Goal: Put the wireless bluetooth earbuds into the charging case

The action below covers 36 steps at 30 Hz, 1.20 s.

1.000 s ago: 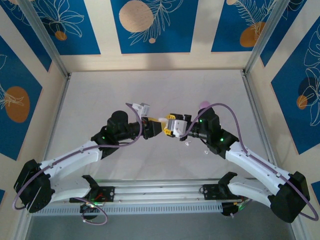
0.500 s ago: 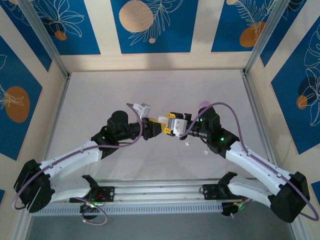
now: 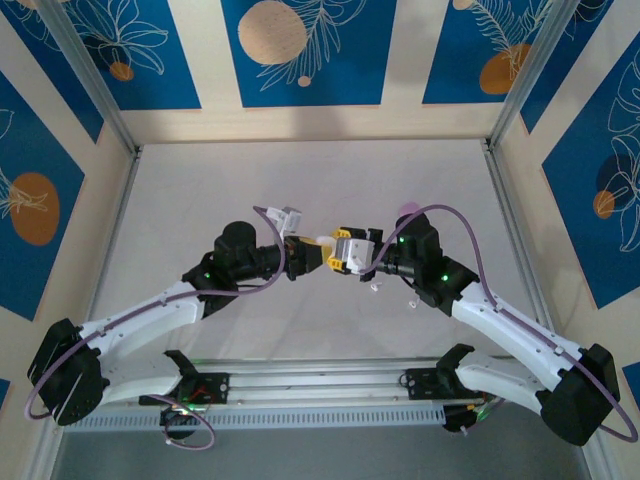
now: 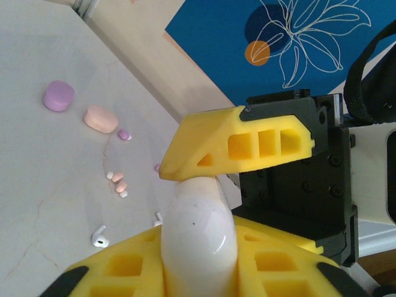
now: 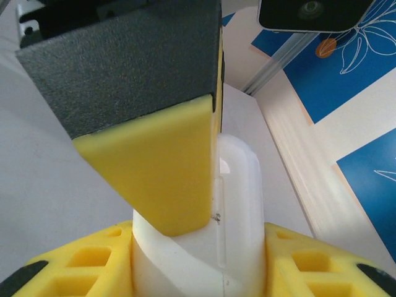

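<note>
While both arms lean in over the pale table (image 3: 300, 180), I count two of them, the left arm (image 3: 150, 310) and the right arm (image 3: 500, 320), meeting nose to nose at mid-table. There are two grippers. The left gripper (image 3: 316, 250) and the right gripper (image 3: 338, 254) are each clamped on the same white case (image 4: 198, 229), held between them. From the right wrist I see a left finger (image 5: 161, 173) pressed flat against its seamed side.

I count three cases: that white one, plus a lilac case (image 4: 59, 96) and a peach case (image 4: 101, 119) lying near each other on the table, well apart from the grippers.

The earbuds I can see lie loose on the table:
- One lilac earbud (image 4: 124, 134) sits just beside the peach case.
- A tight cluster of peach earbuds (image 4: 119, 184) holds two, as far as I can tell.
- There are two white earbuds (image 4: 99, 236), the second half hidden behind the white case.
</note>
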Motion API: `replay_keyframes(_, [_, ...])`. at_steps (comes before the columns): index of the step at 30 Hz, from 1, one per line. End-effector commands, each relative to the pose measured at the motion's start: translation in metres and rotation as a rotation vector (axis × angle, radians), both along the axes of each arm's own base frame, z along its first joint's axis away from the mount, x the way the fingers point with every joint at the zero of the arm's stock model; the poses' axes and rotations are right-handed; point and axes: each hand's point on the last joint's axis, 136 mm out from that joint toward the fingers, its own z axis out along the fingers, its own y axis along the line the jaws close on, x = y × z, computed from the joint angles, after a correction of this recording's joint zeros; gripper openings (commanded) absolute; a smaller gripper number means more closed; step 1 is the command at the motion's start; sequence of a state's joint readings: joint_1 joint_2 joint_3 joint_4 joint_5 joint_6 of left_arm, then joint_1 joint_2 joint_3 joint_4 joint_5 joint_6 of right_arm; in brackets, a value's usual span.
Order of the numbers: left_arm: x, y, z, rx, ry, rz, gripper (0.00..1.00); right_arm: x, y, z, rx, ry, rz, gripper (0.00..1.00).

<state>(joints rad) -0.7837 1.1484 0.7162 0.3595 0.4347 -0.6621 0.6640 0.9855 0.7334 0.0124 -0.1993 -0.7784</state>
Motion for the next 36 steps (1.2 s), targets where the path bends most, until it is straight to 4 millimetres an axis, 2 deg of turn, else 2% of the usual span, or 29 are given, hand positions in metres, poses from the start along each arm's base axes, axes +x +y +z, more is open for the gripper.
replay_keyframes(1, [-0.006, -0.002, 0.018, -0.039, -0.052, -0.027, 0.16, -0.007, 0.003, 0.022, 0.047, -0.016, 0.027, 0.4])
replay_keyframes(5, [-0.007, 0.002, 0.018, -0.026, -0.072, -0.015, 0.11, -0.009, -0.002, 0.031, 0.09, 0.025, 0.018, 0.43])
replay_keyframes(10, [-0.012, 0.006, 0.023, -0.031, -0.115, -0.02, 0.09, -0.01, -0.005, 0.028, 0.082, 0.055, 0.015, 0.45])
replay_keyframes(12, [-0.013, 0.007, 0.025, -0.034, -0.125, -0.021, 0.09, -0.011, -0.005, 0.028, 0.083, 0.062, 0.015, 0.43])
replay_keyframes(14, [-0.014, 0.007, 0.026, -0.032, -0.127, -0.024, 0.12, -0.011, -0.005, 0.029, 0.083, 0.06, 0.017, 0.4])
replay_keyframes(19, [-0.016, 0.004, 0.028, -0.038, -0.118, -0.045, 0.27, -0.01, -0.005, 0.033, 0.088, 0.044, 0.01, 0.37])
replay_keyframes(25, [-0.017, -0.001, 0.03, -0.042, -0.114, -0.058, 0.33, -0.01, -0.005, 0.033, 0.093, 0.044, 0.009, 0.37])
replay_keyframes(33, [-0.016, -0.005, 0.029, -0.035, -0.105, -0.07, 0.32, -0.009, -0.003, 0.034, 0.103, 0.053, 0.011, 0.37])
replay_keyframes(36, [-0.016, -0.006, 0.028, -0.034, -0.102, -0.071, 0.24, -0.009, -0.002, 0.035, 0.108, 0.051, 0.014, 0.37])
